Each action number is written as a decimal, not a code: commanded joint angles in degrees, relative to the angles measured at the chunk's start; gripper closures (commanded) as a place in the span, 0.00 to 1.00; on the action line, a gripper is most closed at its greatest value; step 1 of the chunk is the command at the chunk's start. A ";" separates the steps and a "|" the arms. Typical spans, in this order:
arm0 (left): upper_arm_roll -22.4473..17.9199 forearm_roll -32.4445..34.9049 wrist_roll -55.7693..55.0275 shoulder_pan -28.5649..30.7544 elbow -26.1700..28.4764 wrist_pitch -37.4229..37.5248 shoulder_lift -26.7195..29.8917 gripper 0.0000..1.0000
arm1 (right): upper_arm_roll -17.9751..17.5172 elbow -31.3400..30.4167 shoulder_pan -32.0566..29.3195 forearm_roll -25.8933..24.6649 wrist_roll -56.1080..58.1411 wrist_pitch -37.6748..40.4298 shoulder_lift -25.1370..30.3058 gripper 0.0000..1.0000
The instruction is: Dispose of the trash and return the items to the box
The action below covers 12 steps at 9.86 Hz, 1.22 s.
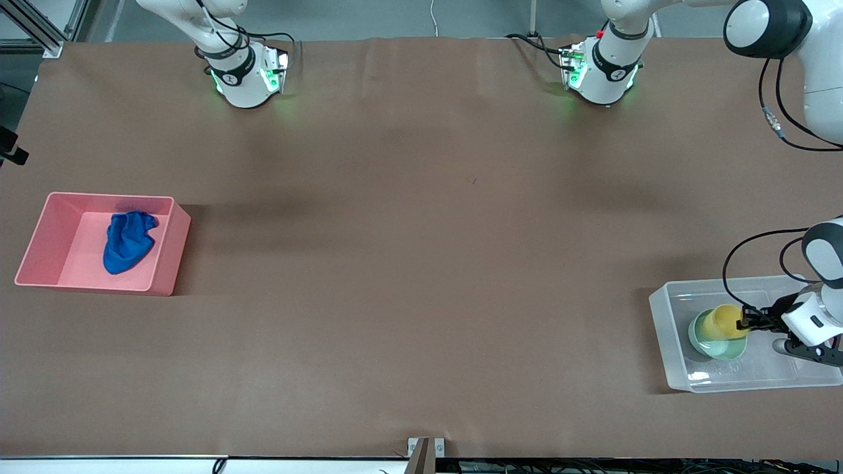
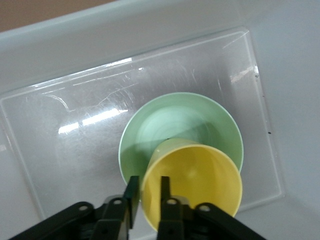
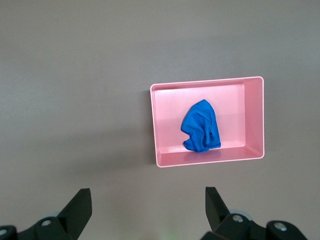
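Observation:
The yellow cup (image 1: 723,320) leans tilted in the mint-green bowl (image 1: 721,347), inside the clear box (image 1: 678,368) at the left arm's end of the table. My left gripper (image 1: 747,320) is low in the box at the cup's rim. In the left wrist view its fingers (image 2: 132,192) straddle the wall of the cup (image 2: 200,185), one inside and one outside, a little apart, over the bowl (image 2: 175,122). The blue rag (image 1: 127,241) lies in the pink bin (image 1: 39,237). My right gripper (image 3: 148,192) is open and empty, high over the table, with the rag (image 3: 201,126) in its view.
The pink bin (image 3: 252,120) stands at the right arm's end of the table. Brown table cover stretches between bin and box. The left arm's cables hang over the box's wall (image 2: 60,30).

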State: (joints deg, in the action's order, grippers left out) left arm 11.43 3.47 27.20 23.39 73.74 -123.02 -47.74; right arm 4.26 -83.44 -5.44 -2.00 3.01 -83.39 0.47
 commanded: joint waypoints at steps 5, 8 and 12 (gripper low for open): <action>0.26 1.54 -1.10 -2.89 0.26 1.89 10.71 0.00 | -0.30 -0.24 -0.02 0.33 -0.72 -2.84 0.05 0.00; 0.88 1.54 -9.95 -6.67 2.11 14.34 21.87 0.00 | -0.22 -0.15 -0.28 0.33 -0.11 -0.54 0.06 0.00; 1.23 0.66 -15.08 -11.86 2.99 30.61 34.53 0.00 | -0.13 -0.41 -0.28 0.24 -0.63 -0.37 0.05 0.00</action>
State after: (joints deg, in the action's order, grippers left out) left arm 12.77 3.69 12.82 12.60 72.55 -94.90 -17.05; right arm 4.42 -83.51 -5.47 -2.00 3.01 -84.10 0.08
